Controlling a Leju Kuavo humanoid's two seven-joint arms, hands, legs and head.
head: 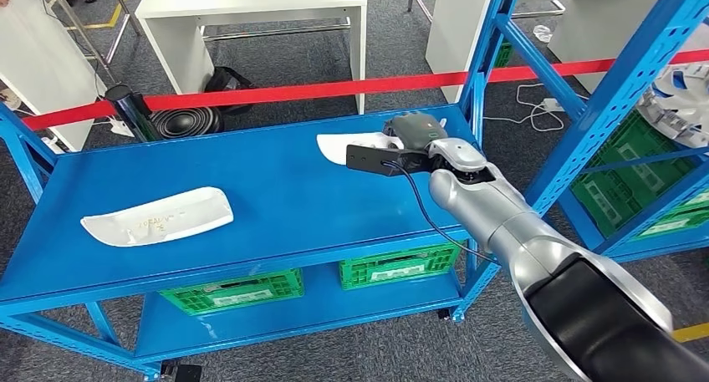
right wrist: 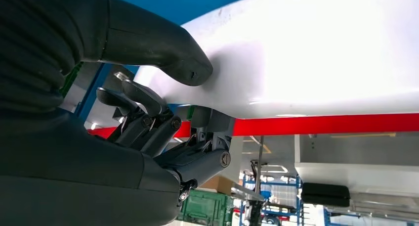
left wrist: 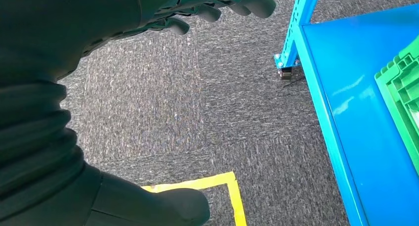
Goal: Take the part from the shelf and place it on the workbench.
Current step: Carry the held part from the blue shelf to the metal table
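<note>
— Right hand [head: 415, 136]?
— Reaching out over the far right corner of the blue workbench [head: 284, 194], gripping the white part [head: 344, 145]. Thumb [right wrist: 165, 50] pressed on one face of the part, darker fingers [right wrist: 143, 110] curled under its edge on the other side.
— Part on the bench surface or above it?
— Hard to say. Close over the blue top near the upright post [head: 479, 81], but contact with the surface not clear from either view.
— Anything else on the bench?
— Second white part [head: 159, 217], lying flat near the left front edge, well apart from the held one.
— Left hand [left wrist: 99, 28]?
— Hanging beside the bench, over grey carpet [left wrist: 197, 112] and a yellow floor line [left wrist: 232, 196]. Fingers spread apart, holding nothing.
— Below the bench top?
— Two green crates [head: 400, 265] on the lower shelf, side by side.
— Behind?
— Red barrier tape [head: 334, 89] stretched across, white tables [head: 251, 14] beyond, another blue rack [head: 619, 89] on the right with green crates.
</note>
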